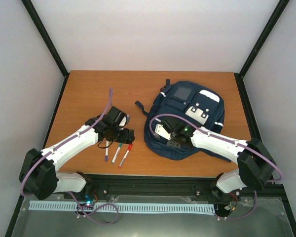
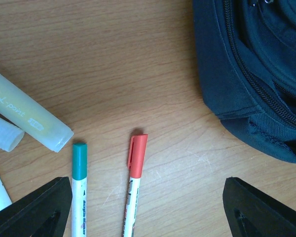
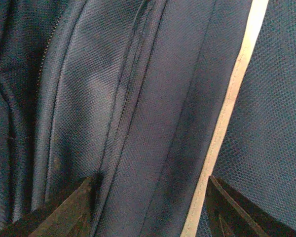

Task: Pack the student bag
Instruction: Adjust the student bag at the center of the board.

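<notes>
The student bag [image 1: 187, 118] is a navy backpack with white stripes, lying flat at the right middle of the table. My right gripper [image 1: 171, 139] is low over its near left part. In the right wrist view the gripper [image 3: 150, 212] is open, with dark fabric and a white stripe [image 3: 232, 113] between its fingers. My left gripper [image 1: 124, 135] is open over three markers left of the bag. In the left wrist view the gripper [image 2: 148, 212] straddles a red-capped marker [image 2: 137, 158], a green-capped marker [image 2: 79, 163] lies beside it, and the bag's edge [image 2: 256, 74] is at the upper right.
A purple-capped marker [image 1: 106, 154] lies left of the green marker [image 1: 117, 150] and the red marker [image 1: 125, 155]. A pale yellow tube [image 2: 29, 118] and a white cap [image 2: 5, 136] lie at the left of the left wrist view. A black frame edges the wooden table [image 1: 89, 89].
</notes>
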Available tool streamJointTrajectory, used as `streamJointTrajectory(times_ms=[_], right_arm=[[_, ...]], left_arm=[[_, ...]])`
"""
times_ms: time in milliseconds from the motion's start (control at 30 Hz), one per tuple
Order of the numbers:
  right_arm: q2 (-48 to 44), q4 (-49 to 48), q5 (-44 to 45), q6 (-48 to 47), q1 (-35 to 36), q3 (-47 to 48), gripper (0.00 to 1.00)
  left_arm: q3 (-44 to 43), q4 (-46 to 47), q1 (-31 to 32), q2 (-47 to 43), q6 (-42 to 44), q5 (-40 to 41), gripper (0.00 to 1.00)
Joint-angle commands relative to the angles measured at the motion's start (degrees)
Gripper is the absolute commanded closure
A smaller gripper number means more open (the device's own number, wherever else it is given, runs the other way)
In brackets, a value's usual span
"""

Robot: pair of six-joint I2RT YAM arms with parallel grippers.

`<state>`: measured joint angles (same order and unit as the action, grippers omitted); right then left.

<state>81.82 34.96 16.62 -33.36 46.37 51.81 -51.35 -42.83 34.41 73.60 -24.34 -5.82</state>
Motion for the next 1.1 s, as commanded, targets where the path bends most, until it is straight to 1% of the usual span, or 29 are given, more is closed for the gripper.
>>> streamJointTrajectory(times_ms=[0, 67, 100, 167, 233, 367, 433, 567, 633, 700, 733, 867, 1067], right_arm=[[0.24, 0.3, 4.19, 1.31, 0.21, 3.03, 0.36], [0.06, 2.47, 0.79, 0.54, 1.07, 3.23, 0.32], [0.09, 2.72, 0.85, 0.61, 1.99, 2.88, 0.31], [0.62, 2.13, 2.45, 0.52, 2.66, 2.0, 0.31], [1.56, 0.82, 5.96, 0.54, 2.67, 1.3, 0.34], [2.29, -2.46, 14.13, 0.35, 2.63, 1.76, 0.54], [1.42, -2.5, 16.14, 0.24, 2.34, 3.3, 0.61], [-2.19, -0.72, 15.51, -0.19, 0.57, 6.79, 0.72], [-3.75, 0.31, 14.55, -0.29, -0.5, 7.88, 0.81], [-5.3, 0.63, 13.17, -0.51, -1.55, 8.2, 0.94], [-6.14, 0.65, 12.26, -0.51, -2.14, 8.02, 0.97], [-10.13, 0.02, 6.04, 0.57, -5.53, 7.01, 0.97], [-18.31, -3.47, -2.81, 1.98, -12.34, 4.05, 0.97]], left_arm=[[-0.48, 1.64, 0.13, -0.68, -0.06, 0.3, 0.13], [-0.5, 1.81, 0.12, -0.45, -0.01, -0.13, 0.13], [-0.5, 1.86, 0.13, -0.33, 0.04, -0.28, 0.13], [-0.5, 1.94, 0.13, -0.31, 0.0, -0.48, 0.14], [-0.4, 2.08, 0.13, -0.6, -0.02, -0.47, 0.14], [-0.16, 2.22, 0.12, -0.88, -0.02, -0.16, 0.14], [-0.11, 2.22, 0.13, -0.83, -0.02, -0.28, 0.14], [0.19, 2.54, 0.12, -0.7, 0.04, -0.65, 0.14], [0.22, 2.76, 0.13, -0.49, 0.08, -1.04, 0.15], [0.41, 3.23, 0.17, -0.23, 0.16, -1.92, 0.17], [0.57, 3.62, 0.21, 0.0, 0.17, -2.66, 0.18], [0.71, 3.95, 0.92, 0.66, -0.4, -4.13, 0.24], [1.58, 3.26, 1.51, -0.3, -1.18, -6.0, 0.26]])
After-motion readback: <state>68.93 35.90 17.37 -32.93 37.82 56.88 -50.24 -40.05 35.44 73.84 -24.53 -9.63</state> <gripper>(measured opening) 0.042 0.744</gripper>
